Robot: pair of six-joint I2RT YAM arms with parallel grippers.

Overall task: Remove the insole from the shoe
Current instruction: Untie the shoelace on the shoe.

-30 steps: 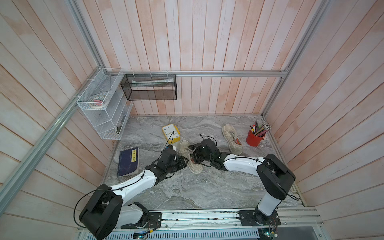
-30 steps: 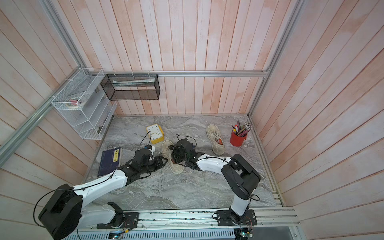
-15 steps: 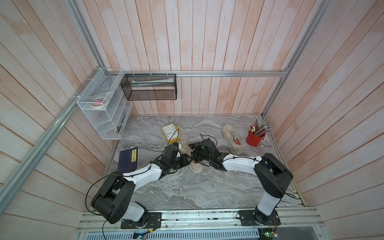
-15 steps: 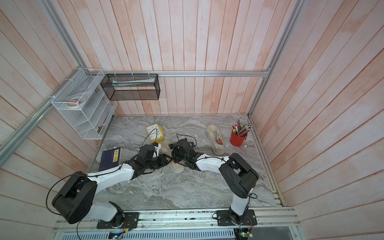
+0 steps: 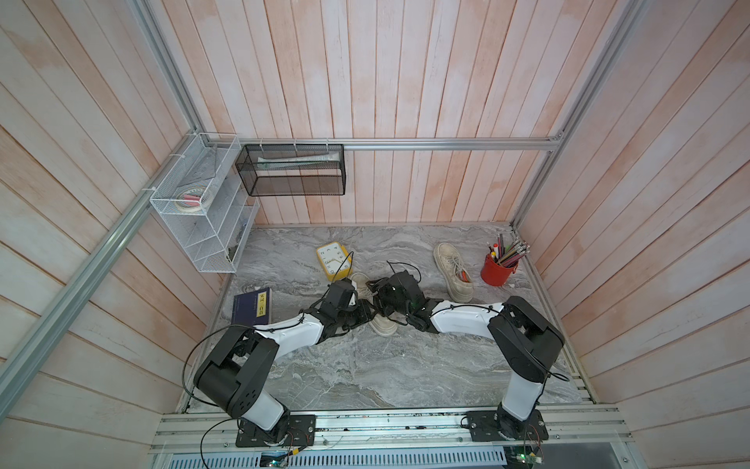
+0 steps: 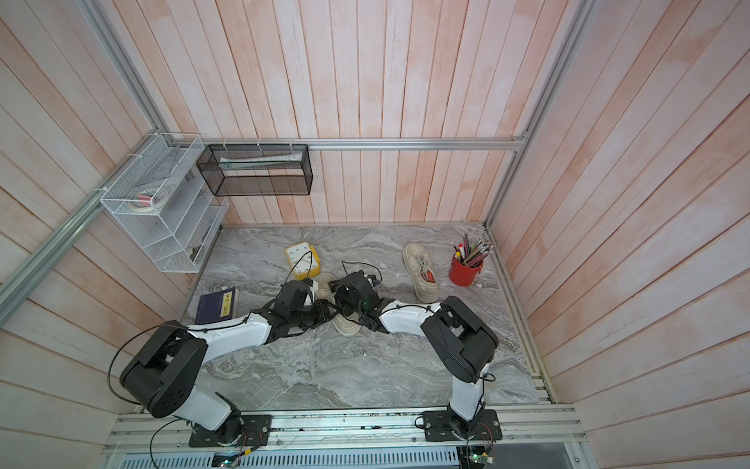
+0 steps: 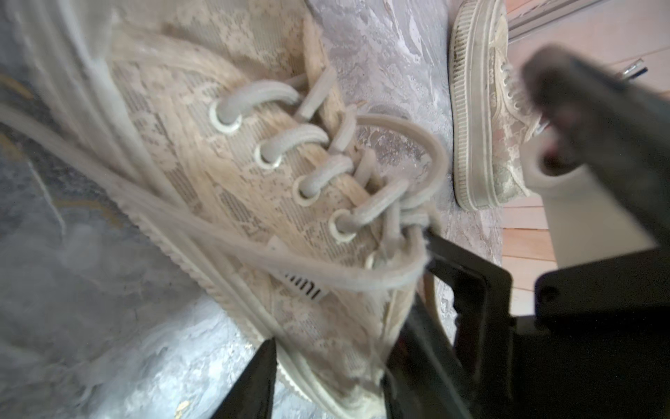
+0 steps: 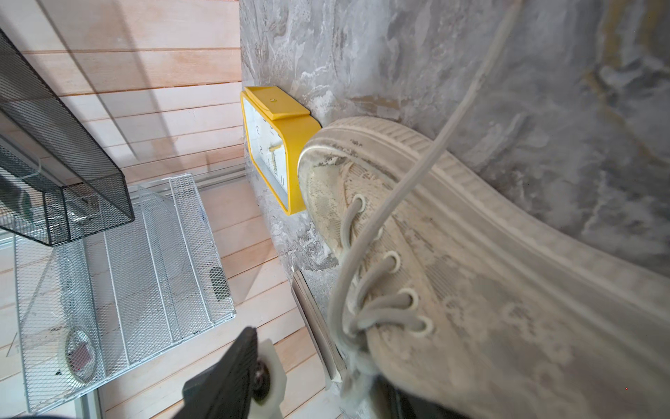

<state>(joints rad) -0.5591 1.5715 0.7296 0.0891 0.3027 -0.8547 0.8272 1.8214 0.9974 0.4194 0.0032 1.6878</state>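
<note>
A worn beige lace-up shoe [image 5: 383, 325] [image 6: 347, 325] lies mid-table between my two arms. In the left wrist view my left gripper [image 7: 331, 348] straddles the shoe's side wall [image 7: 326, 326]: one finger presses the ribbed sole from outside, the other sits inside the collar. My right gripper [image 8: 319, 362] is open. One of its fingers [image 8: 235, 373] hangs free in the air and the other is tucked by the laces at the shoe's mouth [image 8: 453, 326]. The insole is hidden inside the shoe.
A second beige shoe [image 5: 452, 272] lies at the back right beside a red cup of pencils [image 5: 497, 270]. A yellow clock [image 5: 333, 260] touches the held shoe's toe. A blue book [image 5: 252, 306] lies left. A white wire rack [image 5: 203, 211] and a black mesh basket [image 5: 292, 170] hang on the walls.
My left arm has reached in to the shoe and its jaws have narrowed onto the side wall. The right gripper has hardly moved.
</note>
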